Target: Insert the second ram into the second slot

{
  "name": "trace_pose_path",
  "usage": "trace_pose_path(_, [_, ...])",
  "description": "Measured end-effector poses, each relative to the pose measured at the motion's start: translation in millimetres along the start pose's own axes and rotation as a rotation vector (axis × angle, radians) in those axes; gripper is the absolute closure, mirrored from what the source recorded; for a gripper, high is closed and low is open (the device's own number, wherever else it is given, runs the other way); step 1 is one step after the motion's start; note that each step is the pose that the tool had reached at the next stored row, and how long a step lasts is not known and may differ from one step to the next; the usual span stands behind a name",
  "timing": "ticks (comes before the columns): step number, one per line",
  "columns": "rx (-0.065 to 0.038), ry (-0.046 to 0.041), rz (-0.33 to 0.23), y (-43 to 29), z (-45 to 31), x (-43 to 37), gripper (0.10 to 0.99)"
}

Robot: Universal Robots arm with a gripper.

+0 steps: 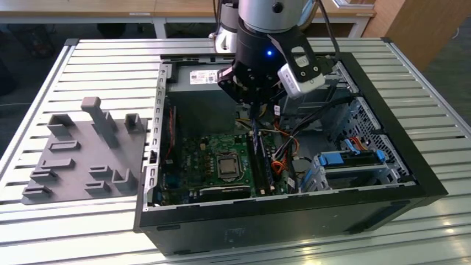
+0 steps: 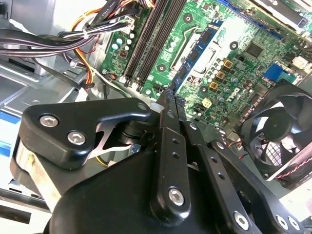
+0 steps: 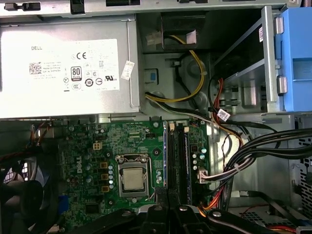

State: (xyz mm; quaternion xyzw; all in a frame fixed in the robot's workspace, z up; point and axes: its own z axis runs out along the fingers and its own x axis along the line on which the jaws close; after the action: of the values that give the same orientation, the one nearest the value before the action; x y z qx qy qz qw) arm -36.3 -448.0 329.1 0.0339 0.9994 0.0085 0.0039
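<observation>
My gripper [image 2: 168, 96] hangs inside the open computer case [image 1: 294, 212]. Its two fingers are closed on the thin ram stick, which is clamped between them. In the exterior view the tips point down at the far end of the memory slots.

The case lies on its side on a slatted metal table [image 1: 96, 61]. A grey fixture tray [image 1: 140, 146] with upright holders sits just beside the case, on the exterior view's left.

In the first wrist view the silver power supply [image 3: 63, 68] lies next to one edge of the green motherboard [image 3: 92, 141]. A black case fan [image 2: 278, 131] stands off another side of the board. Blue drive-bay tabs [image 1: 342, 159] sit on the exterior view's right. A bundle of black cables [image 3: 263, 146] runs from there toward the board, with thinner yellow and orange wires near it.

The CPU socket [image 3: 132, 178] sits mid-board with its metal frame closed. Just beside it run two long dark slots, side by side.

The second ram [image 3: 166, 161], as far as I can make out, is the thin blue-green strip held above the board in my fingertips. I cannot tell whether either slot is filled.
</observation>
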Motion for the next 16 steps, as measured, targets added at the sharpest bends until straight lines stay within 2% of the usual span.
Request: trace_pose_path(16, [0.0,0.0,-0.004,-0.4,6.8,0.0,0.969])
